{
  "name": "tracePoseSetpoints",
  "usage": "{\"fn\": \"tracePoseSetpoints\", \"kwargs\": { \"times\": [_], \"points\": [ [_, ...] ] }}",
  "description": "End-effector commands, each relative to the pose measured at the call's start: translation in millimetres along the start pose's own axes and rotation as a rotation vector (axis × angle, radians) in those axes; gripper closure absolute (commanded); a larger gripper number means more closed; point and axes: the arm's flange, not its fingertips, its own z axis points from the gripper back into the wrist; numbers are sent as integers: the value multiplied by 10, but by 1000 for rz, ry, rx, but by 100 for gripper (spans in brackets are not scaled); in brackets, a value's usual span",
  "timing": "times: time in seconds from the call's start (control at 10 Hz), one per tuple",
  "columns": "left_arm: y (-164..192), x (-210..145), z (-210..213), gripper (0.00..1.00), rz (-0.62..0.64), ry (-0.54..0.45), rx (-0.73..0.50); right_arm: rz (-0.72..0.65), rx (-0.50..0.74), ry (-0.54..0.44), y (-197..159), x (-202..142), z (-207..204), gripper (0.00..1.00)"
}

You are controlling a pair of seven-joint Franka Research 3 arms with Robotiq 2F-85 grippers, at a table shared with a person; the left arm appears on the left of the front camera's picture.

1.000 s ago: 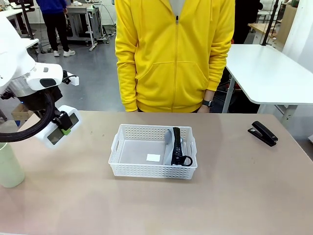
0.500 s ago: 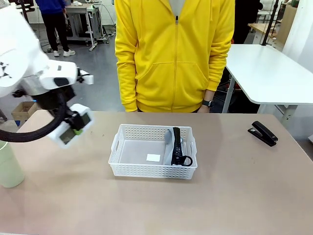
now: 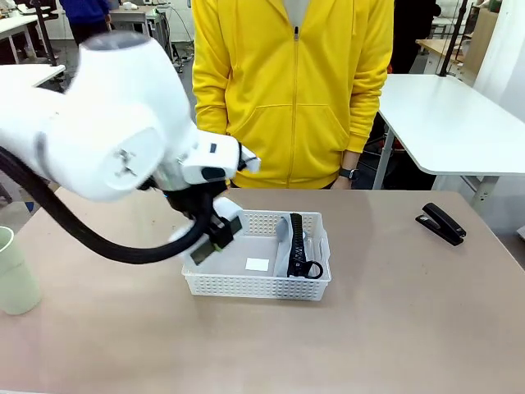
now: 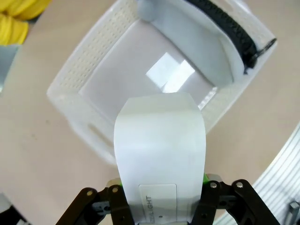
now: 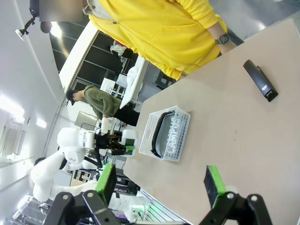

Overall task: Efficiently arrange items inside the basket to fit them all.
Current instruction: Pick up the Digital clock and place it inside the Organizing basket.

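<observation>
White lattice basket [image 3: 246, 286] mid-surface. Grey pouch [image 3: 294, 245] w/ black band stands on edge inside, R side. Gripped white box [image 4: 159, 150] over basket's L end. Black stapler [image 3: 443, 223] far R. Pale green cup [image 3: 11, 279] upright, far L.

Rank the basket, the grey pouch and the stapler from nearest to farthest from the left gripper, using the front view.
1. The basket: the left gripper, holding the small white box, hangs over its left end.
2. The grey pouch: in the basket's right end.
3. The stapler: far right on the table.
</observation>
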Motion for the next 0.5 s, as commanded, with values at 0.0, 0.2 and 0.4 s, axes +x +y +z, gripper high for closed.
{"fn": "tracePoseSetpoints", "kwargs": {
  "times": [0.0, 0.2, 0.4],
  "points": [
    [121, 116, -231, 48, 4, -32, 40, 26, 20, -17, 1, 28, -1, 0],
    [137, 165, -393, 48, -58, -40, 52, 26, 20, -17, 1, 28, -1, 0],
    [131, 130, -400, 48, -32, -31, 31, 26, 20, -17, 1, 28, -1, 0]
  ]
}}
